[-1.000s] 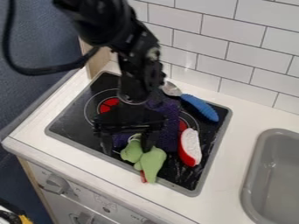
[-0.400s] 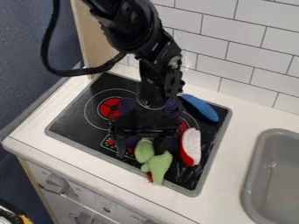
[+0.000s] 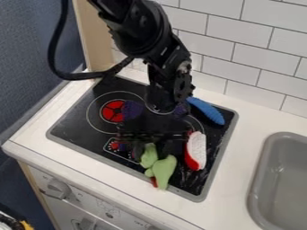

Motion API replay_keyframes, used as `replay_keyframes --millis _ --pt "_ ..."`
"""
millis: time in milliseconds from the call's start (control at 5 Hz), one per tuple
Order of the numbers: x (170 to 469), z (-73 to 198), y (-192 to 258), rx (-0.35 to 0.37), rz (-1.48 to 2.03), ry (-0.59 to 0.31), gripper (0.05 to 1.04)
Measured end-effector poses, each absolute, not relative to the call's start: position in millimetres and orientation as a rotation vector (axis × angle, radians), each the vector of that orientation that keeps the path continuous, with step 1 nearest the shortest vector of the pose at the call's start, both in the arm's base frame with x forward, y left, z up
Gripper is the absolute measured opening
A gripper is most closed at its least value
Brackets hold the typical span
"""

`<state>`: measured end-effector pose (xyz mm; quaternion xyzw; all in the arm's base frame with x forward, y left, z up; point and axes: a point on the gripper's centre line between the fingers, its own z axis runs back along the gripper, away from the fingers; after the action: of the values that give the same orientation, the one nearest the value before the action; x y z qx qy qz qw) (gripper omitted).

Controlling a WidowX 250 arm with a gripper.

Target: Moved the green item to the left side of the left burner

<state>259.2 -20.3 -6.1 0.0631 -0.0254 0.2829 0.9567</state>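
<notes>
Currently the green toy (image 3: 160,170) lies at the front edge of the stovetop (image 3: 75,126), right of centre, its lower end close to the rim. A small red part shows beneath it. The gripper (image 3: 155,152) hangs directly over the toy's upper end, presumably placed there for a grasp. Whether it is wide, narrow or closed on the toy, I cannot tell; the dark parts merge.

The left burner (image 3: 112,111), marked red, is behind and to the left of the toy. The strip of glass beyond its left side is the goal, so placement is judged undone, and the step in hand is likely securing the toy.

A purple cloth (image 3: 132,109) lies behind the gripper, partly hidden, reaching the burner's right side. The red-and-white toy (image 3: 195,150) sits just right of the gripper; a blue handle (image 3: 205,111) lies toward the back. Lifting before going left should keep the toy from dragging the cloth. Soft material ought to yield under a squeeze, though a grip at one end may let the other droop.
</notes>
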Motion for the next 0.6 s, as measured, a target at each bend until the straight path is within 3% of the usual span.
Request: replay_keyframes --millis 200,600 --pt "256.7 -5.0 -22.7 0.11 0.574 -0.072 0.37" --pt "243.9 8.7 -22.6 0.08 0.56 -0.06 0.37"
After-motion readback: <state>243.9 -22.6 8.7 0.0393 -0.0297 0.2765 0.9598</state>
